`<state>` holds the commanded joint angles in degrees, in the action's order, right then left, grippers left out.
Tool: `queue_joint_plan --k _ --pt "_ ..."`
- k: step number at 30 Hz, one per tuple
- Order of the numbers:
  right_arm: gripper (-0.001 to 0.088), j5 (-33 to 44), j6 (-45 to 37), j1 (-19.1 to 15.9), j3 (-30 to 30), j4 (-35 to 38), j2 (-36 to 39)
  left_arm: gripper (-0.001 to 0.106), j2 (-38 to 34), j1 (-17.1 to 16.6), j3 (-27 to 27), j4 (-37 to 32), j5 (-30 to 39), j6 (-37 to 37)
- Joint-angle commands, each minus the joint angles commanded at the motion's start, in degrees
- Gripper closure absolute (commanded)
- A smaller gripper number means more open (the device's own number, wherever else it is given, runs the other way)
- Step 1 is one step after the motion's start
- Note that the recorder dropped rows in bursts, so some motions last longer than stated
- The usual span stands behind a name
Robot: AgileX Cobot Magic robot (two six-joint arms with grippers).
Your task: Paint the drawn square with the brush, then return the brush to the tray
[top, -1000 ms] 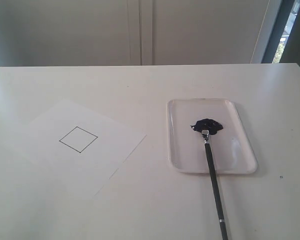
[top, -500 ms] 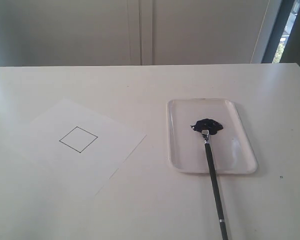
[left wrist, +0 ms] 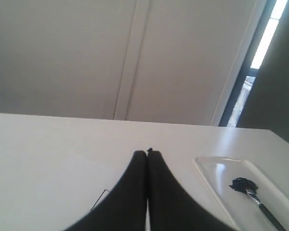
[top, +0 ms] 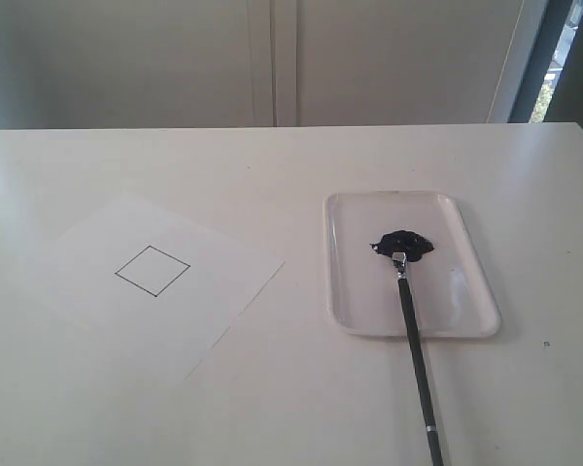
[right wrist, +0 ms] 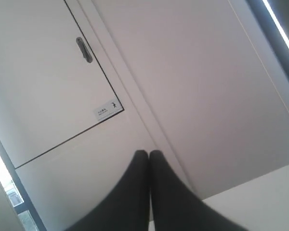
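- 1 square [top: 153,270]: unpainted, drawn on paper [top: 214,291], set at 9 o'clock of the tray [top: 360,282] on the worktop [top: 272,388].
- 1 brush [top: 414,349]: tip laid in paint blob [top: 408,241], handle extended over tray rim toward 6 o'clock.
- 2 claws: left claw [left wrist: 147,153] and right claw [right wrist: 149,153] each pressed together, nothing pinched.

Unpainted drawn square [top: 153,270], black brush [top: 415,354] tip in paint blob, handle overhanging white tray [top: 466,311]

On the one table [top: 291,165] there is one paper sheet [top: 214,311], one drawn square [top: 153,270], one tray [top: 355,282], one paint blob [top: 405,242] and one brush [top: 413,340]. The grippers are two: left gripper [left wrist: 147,154], right gripper [right wrist: 148,154].
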<state>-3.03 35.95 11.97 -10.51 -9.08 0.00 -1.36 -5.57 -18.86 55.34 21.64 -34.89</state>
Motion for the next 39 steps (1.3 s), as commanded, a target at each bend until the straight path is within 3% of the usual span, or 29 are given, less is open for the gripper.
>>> queue_joint_plan --k 8,15,16,20,22,24,28,33,36,39 --pt "0.0868 10.24 -6.28 0.0 -6.61 0.0 0.96 0.105 -12.55 0.0 -6.28 -0.13 2.6 -2.54" --pt "0.0868 21.13 -11.7 0.0 -14.61 1.34 13.55 0.105 -24.56 0.0 -13.88 -0.37 3.62 -9.08" --pt "0.0868 23.03 -13.65 0.0 -16.08 3.23 16.18 0.105 -25.84 0.0 -14.56 -0.56 3.62 -9.08" --pt "0.0868 39.41 -39.8 0.0 -26.33 29.22 37.83 0.105 -38.1 0.0 -20.24 -2.47 12.78 -10.05" --pt "0.0868 43.34 -46.47 0.0 -29.17 38.1 46.14 0.105 -43.66 0.0 -21.24 -3.63 16.6 -9.69" --pt "0.0868 42.54 -51.5 0.0 -29.61 41.88 53.16 0.105 -47.21 0.0 -21.24 -6.07 16.96 -10.05" --pt "0.0868 40.67 -55.92 0.0 -29.61 44.01 59.7 0.105 -50.79 0.0 -21.24 -9.51 14.6 -10.05" --pt "0.0868 40.53 -58.75 0.0 -29.61 44.13 62.72 0.105 -54.7 0.0 -21.23 -1.91 12.02 -11.85" --pt "0.0868 40.92 -59.79 0.0 -29.61 44.13 65.07 0.105 -57.68 0.0 -21.23 -1.39 12.16 -18.56" --pt "0.0868 41.07 -61.76 0.0 -29.61 44.41 67.02 0.105 -60.39 0.0 -21.23 -1.14 9.71 -19.0"
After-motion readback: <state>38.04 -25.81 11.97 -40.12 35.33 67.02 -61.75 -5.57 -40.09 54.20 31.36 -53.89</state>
